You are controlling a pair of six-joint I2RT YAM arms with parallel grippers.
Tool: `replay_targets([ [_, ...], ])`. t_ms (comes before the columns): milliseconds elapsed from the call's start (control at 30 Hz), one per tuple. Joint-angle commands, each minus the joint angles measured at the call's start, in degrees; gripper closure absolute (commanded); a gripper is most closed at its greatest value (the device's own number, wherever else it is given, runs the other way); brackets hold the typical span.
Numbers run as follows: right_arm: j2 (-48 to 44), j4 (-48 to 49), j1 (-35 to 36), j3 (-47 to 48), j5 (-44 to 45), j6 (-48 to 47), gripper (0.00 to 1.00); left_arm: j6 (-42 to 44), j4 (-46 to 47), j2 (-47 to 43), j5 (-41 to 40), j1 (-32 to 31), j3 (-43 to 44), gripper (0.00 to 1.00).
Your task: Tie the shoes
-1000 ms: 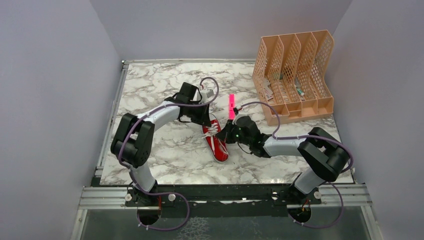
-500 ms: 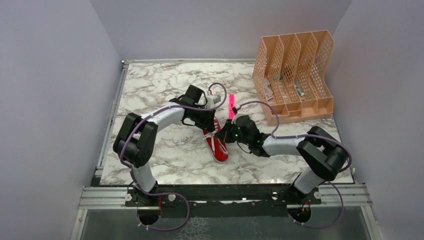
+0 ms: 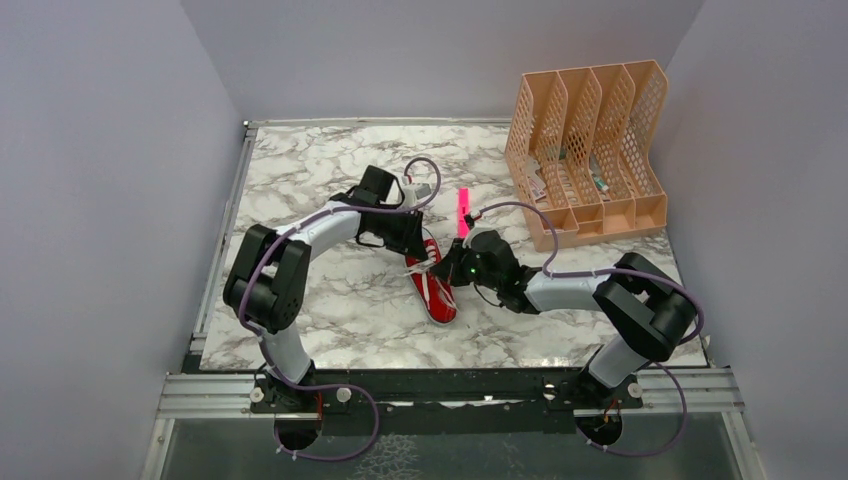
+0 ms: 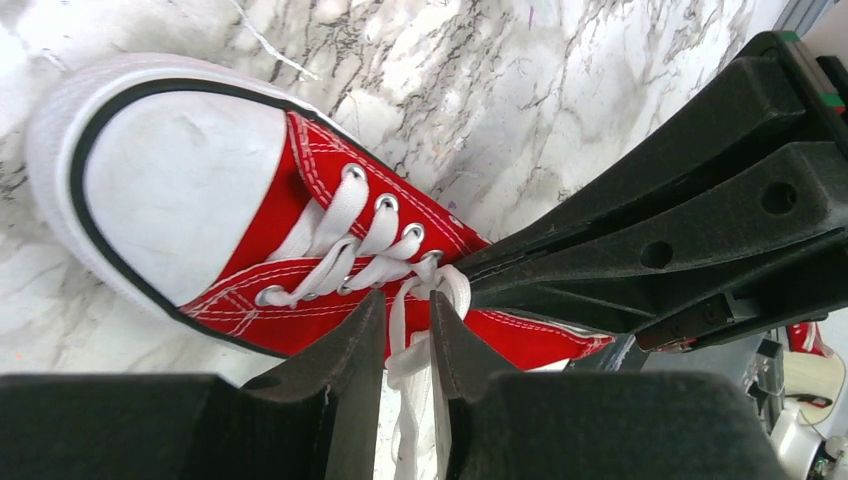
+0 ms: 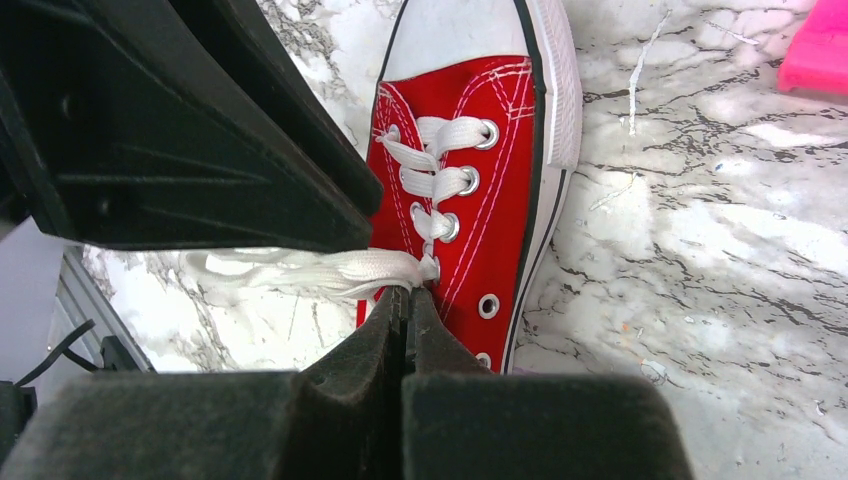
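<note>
The left pincer (image 4: 407,312) and right pincer (image 5: 405,300) crowd the sneaker (image 3: 432,288) at its laces (image 5: 330,270). A marker (image 3: 463,210) lies just beyond, a rack (image 3: 590,150) far right. The table (image 3: 320,170) is bare leftward.

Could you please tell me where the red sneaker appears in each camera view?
Top external: red sneaker mid-frame, on the marble table.
Left wrist: sneaker fills the left half, toe pointing left.
Right wrist: sneaker upper centre, toe pointing up.
Shared landmark: its white laces.
</note>
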Motion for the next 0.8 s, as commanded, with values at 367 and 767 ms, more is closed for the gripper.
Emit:
replay_targets([
  [367, 0.55, -2.71, -0.62, 1.34, 1.72, -1.36, 0.99, 0.30, 1.66, -0.17, 7.15, -0.63, -2.34, 0.77],
  [767, 0.43, -2.42, -0.58, 1.24, 1.30, -0.96, 0.99, -0.22, 3.46, 0.86, 5.12, -1.43, -2.84, 0.83],
])
